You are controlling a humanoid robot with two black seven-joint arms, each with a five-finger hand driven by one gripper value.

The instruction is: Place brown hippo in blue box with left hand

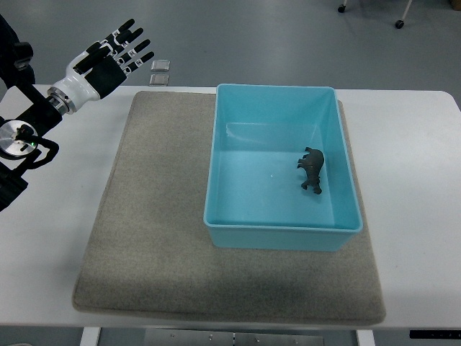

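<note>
A small brown hippo [312, 170] lies inside the blue box [238, 220], on its floor toward the right wall. The box stands on a grey mat [155, 216]. My left hand [115, 54] hovers at the upper left, over the table's far left corner and well away from the box. Its fingers are spread and hold nothing. The right arm does not show.
The mat lies on a white table [414, 180]. Two small clear blocks [160, 71] sit on the floor just beyond the table's far edge. Grey floor with chair casters [398, 24] shows at the top.
</note>
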